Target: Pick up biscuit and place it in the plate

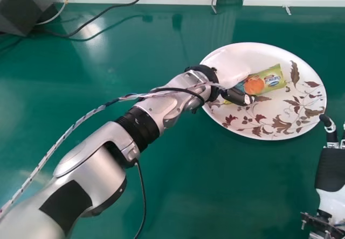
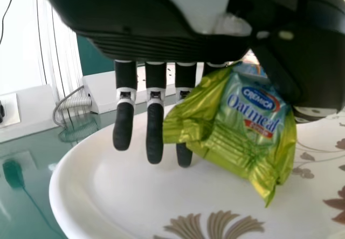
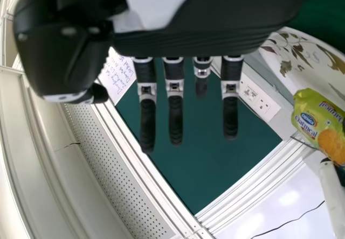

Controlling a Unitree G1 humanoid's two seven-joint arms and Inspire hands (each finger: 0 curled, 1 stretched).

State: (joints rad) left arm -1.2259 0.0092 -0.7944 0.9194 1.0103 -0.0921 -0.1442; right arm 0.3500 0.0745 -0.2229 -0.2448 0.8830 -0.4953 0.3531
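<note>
Left wrist view: left hand [image 1: 232, 71] pinches biscuit [image 2: 245, 123], fingers [image 2: 124, 126] near-straight.

Right of centre in the head view, the white plate [image 1: 269, 53] bears brown and maroon leaf sprigs; the biscuit packet [image 1: 277, 78] is yellow-green with blue and orange printing. Below, the table [image 1: 188, 196] is glossy green; lower left, a white cable [image 1: 54, 145] has dark flecks.

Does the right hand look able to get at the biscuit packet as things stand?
Probably yes: the right hand is beside the plate with its fingers straight, and nothing blocks the packet's side facing it. The left hand is at the packet's other end, though, and might crowd a grasp.
</note>
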